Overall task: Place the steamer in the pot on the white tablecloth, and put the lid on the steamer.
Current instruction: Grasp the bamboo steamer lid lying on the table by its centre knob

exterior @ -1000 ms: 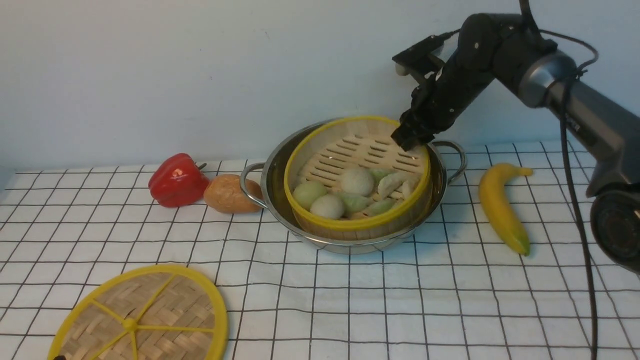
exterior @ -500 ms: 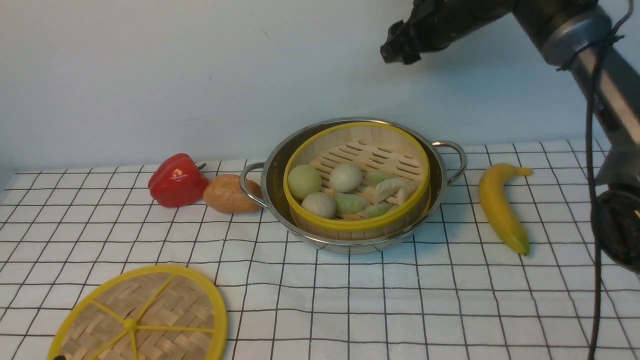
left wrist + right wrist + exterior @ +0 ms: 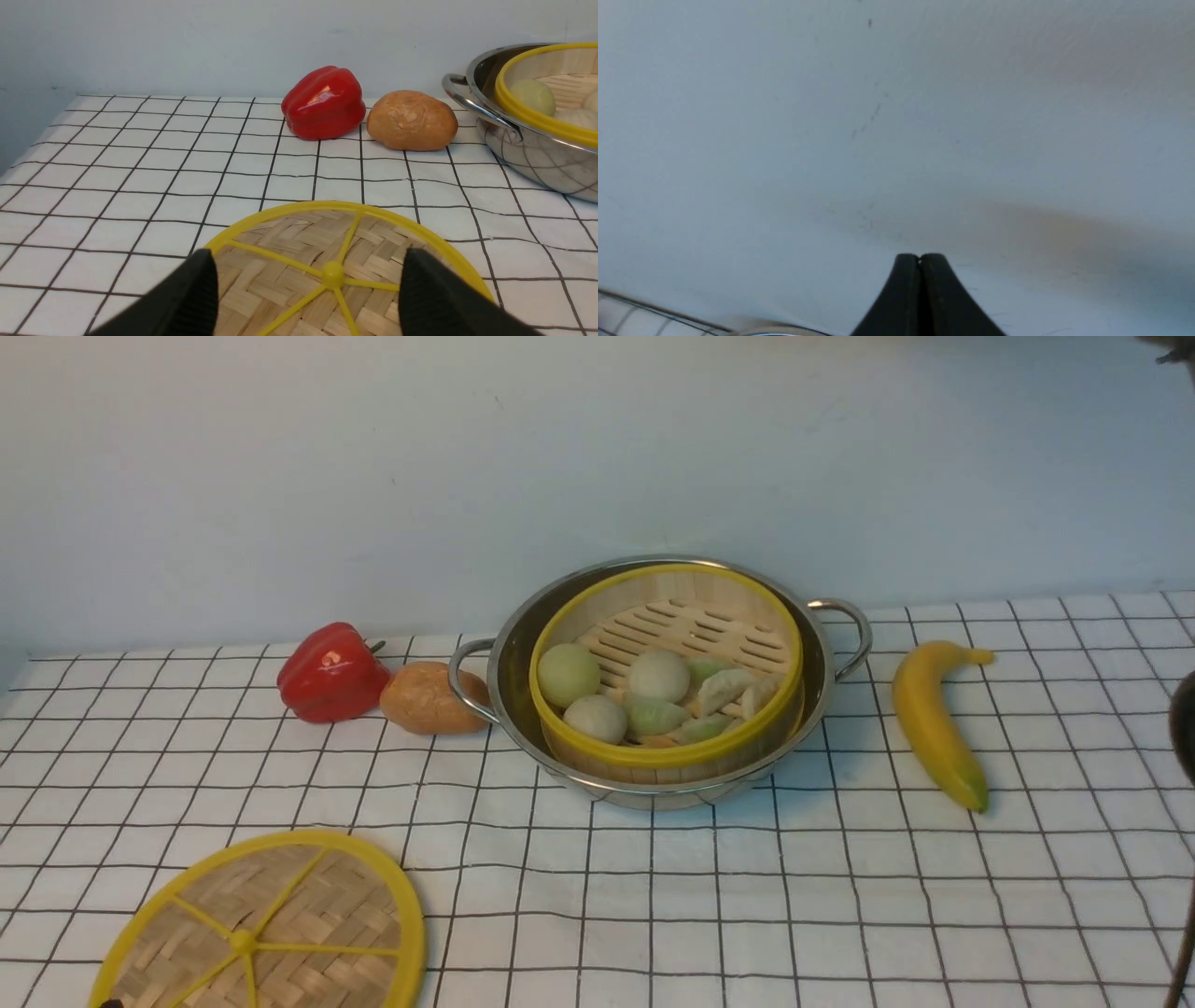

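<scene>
Right now my left hand (image 3: 308, 254) is released and spread wide, with nothing in it. Its two black fingers (image 3: 187, 298) stand apart on either side of the yellow centre knob of the lid (image 3: 289, 242), low over the woven disc. I cannot tell whether they touch it.

My right hand (image 3: 920, 259) is clenched, fingertips pressed together with nothing between them. Its camera shows mostly the pale wall (image 3: 878, 116).

In the front view the lid lies flat at the lower left of the frame on the white tablecloth (image 3: 747, 896), well apart from the pot (image 3: 653, 795). The pot stands on the cloth at the middle of the frame. The steamer (image 3: 667, 765) sits upright inside it, uncovered, its yellow rim rising above the steel rim.

Inside the steamer I see three pale buns (image 3: 568, 674) toward the left and front, with green dumplings (image 3: 653, 716) just beside them on the right. The slatted floor shows behind them.

Left of the pot, a brown roll (image 3: 428, 698) lies just beside the left loop handle, and a red pepper (image 3: 329, 674) sits close against the roll's far side. A banana (image 3: 934, 723) lies right of the pot, near its right handle but apart from it. A dark part of my right arm (image 3: 1186, 728) shows at the right edge of the frame.
</scene>
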